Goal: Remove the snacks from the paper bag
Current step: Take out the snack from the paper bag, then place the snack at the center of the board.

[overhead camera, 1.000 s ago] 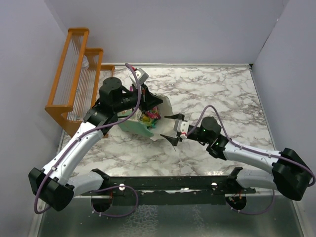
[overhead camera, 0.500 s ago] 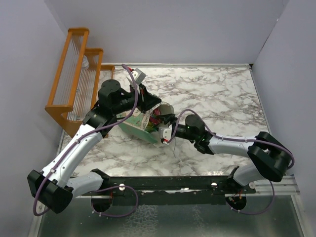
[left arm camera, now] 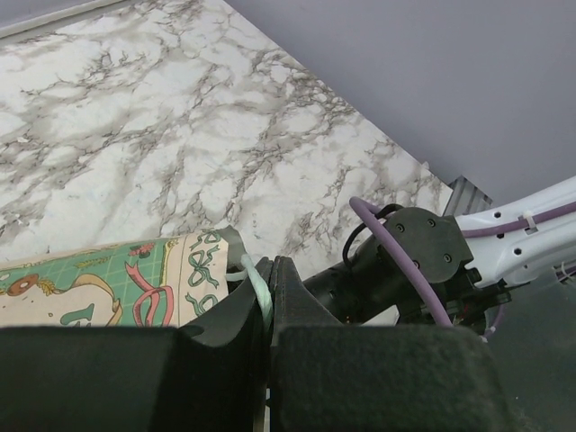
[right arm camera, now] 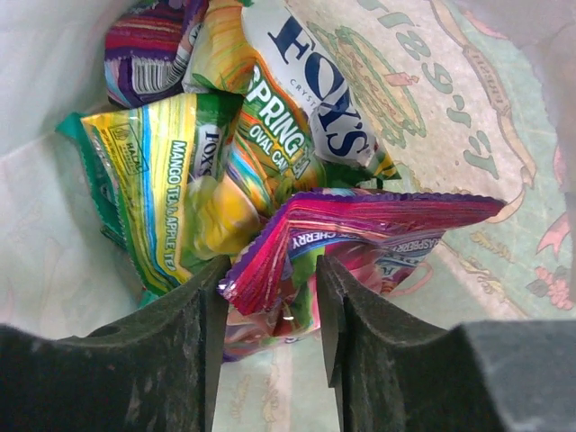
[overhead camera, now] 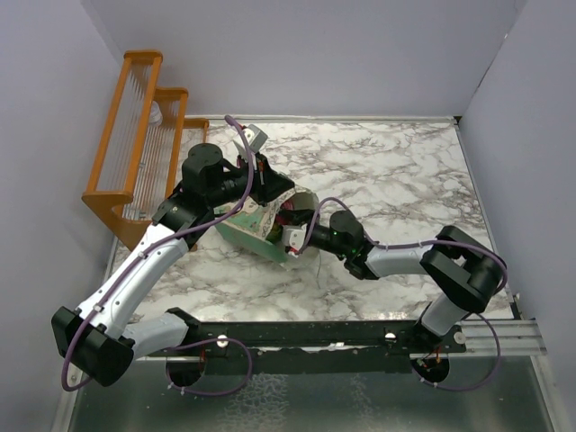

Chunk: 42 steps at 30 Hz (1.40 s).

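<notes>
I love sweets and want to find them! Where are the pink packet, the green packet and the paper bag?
pink snack packet [right arm camera: 360, 238], right wrist view, middle of its crinkly front.
green snack packet [right arm camera: 162, 189], right wrist view, its yellow-and-green front.
paper bag [left arm camera: 99, 283], left wrist view, its printed outer face.

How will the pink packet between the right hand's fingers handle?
The pink packet looks crinkly foil, so probably floppy and light. Glossy film may slip in the right hand. It touches a green packet in the paper bag, which might drag along.
</notes>
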Each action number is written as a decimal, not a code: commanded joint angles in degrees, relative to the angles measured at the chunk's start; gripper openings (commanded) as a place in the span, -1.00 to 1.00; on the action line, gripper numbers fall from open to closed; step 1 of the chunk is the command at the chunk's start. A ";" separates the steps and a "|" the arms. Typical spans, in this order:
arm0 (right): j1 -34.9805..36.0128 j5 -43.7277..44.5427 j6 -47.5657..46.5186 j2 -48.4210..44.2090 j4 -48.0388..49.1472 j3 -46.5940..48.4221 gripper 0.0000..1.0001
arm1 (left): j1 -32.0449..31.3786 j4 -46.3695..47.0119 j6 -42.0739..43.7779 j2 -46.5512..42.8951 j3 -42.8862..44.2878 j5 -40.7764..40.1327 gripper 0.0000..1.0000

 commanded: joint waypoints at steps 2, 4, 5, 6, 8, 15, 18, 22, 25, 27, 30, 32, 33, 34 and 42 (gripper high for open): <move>0.60 0.19 3.41 2.28 7.06 1.25 -0.30 | -0.21 -0.28 -0.19 -0.02 1.99 -1.59 -1.00; 0.69 0.13 3.68 2.32 6.70 1.25 -0.47 | -0.27 -0.49 -0.21 -0.11 2.04 -1.76 -1.00; 0.74 0.09 3.87 2.05 6.30 1.18 -0.54 | -0.26 -0.57 -0.25 -0.15 2.10 -1.97 -1.00; 0.78 0.00 4.07 1.54 5.71 1.07 -0.59 | -0.28 -0.64 -0.14 -0.21 2.08 -2.17 -1.00; 0.87 -1.21 4.95 -0.31 4.51 0.66 -0.75 | -0.26 -0.56 -0.09 -0.45 1.92 -2.78 -1.00; 0.87 -5.73 10.02 -8.57 4.20 -3.57 -0.97 | -0.25 -0.43 0.48 -0.93 1.47 -4.61 -1.00; 0.85 -7.15 11.25 -11.91 4.07 -5.71 -0.97 | -0.20 -0.58 0.87 -0.95 1.06 -5.41 -1.00; 0.87 -12.30 11.63 -15.40 5.08 -9.03 -0.97 | -0.20 0.24 -0.05 -0.71 0.56 -5.66 -1.00; 0.87 -12.70 13.81 -19.46 5.35 -10.74 -0.97 | -0.21 0.31 -0.33 -0.34 0.77 -5.81 -1.00; 0.87 -13.67 14.33 -23.55 3.89 -11.61 -0.97 | -0.23 0.14 -0.33 -0.24 0.81 -6.52 -1.00; 0.87 -14.44 14.34 -30.08 -0.44 -12.29 -0.97 | -0.22 -0.24 0.15 -0.31 0.76 -7.01 -1.00; 0.87 -14.38 14.20 -35.26 -4.79 -12.56 -0.97 | -0.21 -0.53 0.44 -0.25 0.89 -7.38 -1.00; 0.87 -14.27 14.03 -37.98 -7.49 -12.58 -0.97 | -0.24 -0.59 0.67 -0.30 0.85 -7.60 -1.00; 0.87 -13.78 13.90 -40.96 -10.47 -12.49 -0.97 | -0.22 -0.56 0.89 -0.37 0.87 -7.81 -1.00; 0.78 0.22 14.29 -63.10 -33.28 -8.99 -0.97 | -0.24 -0.07 3.21 -0.76 1.31 -9.30 -1.00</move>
